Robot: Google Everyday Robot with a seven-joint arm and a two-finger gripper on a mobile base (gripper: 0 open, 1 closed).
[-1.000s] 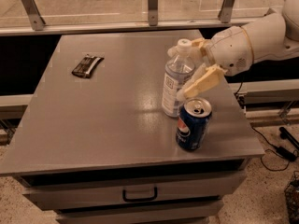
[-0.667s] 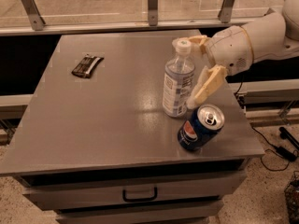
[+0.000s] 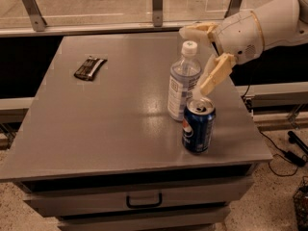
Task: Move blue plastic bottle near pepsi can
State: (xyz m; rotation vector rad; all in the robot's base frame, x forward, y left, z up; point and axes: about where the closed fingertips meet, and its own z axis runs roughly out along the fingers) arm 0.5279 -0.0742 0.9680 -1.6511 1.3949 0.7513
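Note:
The blue plastic bottle [image 3: 183, 83], clear with a white cap and white label, stands upright on the grey table [image 3: 106, 119] right of its middle. The pepsi can [image 3: 198, 125] stands upright just in front of and to the right of the bottle, almost touching it. My gripper [image 3: 206, 54] is to the right of the bottle's top, its jaws spread apart. One cream finger [image 3: 217, 72] hangs over the can beside the bottle's shoulder. The other finger [image 3: 196, 30] is behind the cap. The gripper holds nothing.
A dark flat snack wrapper [image 3: 90, 68] lies at the table's back left. The table's right edge is close to the can. A drawer with a handle [image 3: 144, 201] is below the front edge. Cables lie on the floor at right.
The can leaned over a moment ago and now stands upright again. My gripper has drawn slightly up. The bottle has stayed in place.

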